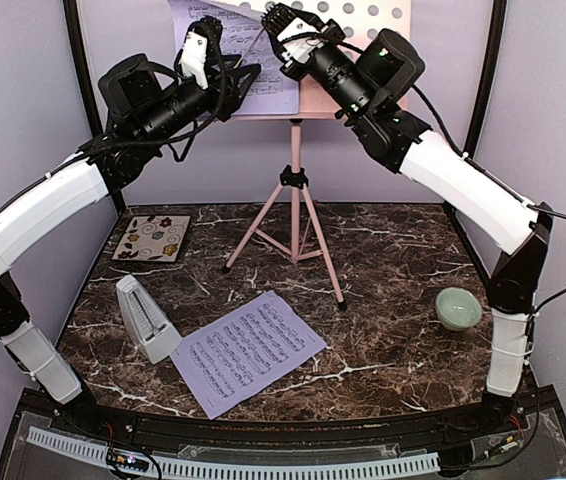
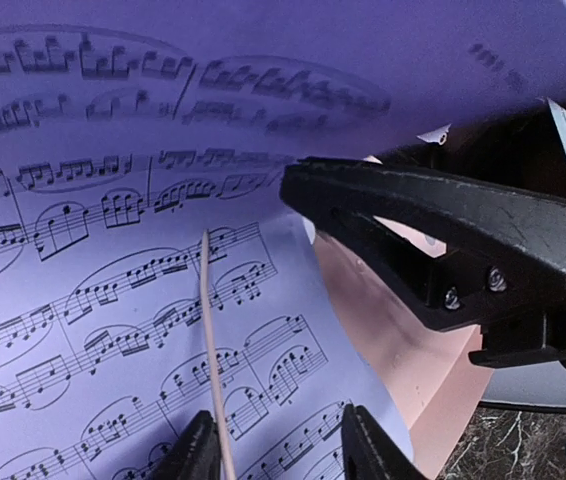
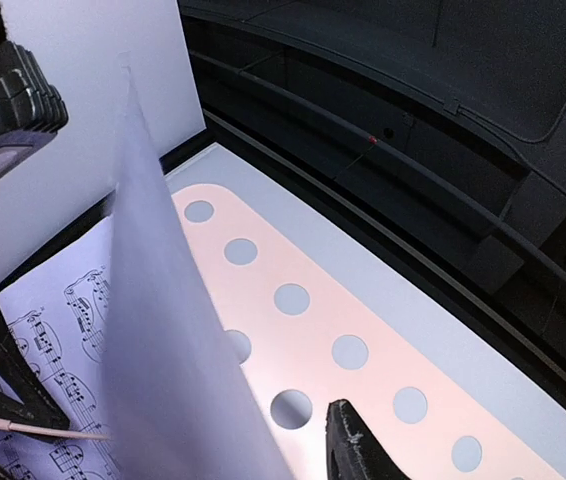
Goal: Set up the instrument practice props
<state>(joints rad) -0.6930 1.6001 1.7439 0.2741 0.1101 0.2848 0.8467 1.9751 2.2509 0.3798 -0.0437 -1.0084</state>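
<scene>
Both sets of fingers are parted with nothing pinched: left gripper has page 1 flat just beyond its tips and a thin pale rod running up between them, while right gripper has the page's curled edge standing loose in its gap, with the music stand desk just past it. My call: press that curl flat and seat the bottom edge before backing off, or it may slide. Only the top view shows metronome and page 2 on the table, well below all fingers; all three views show the curl.
</scene>
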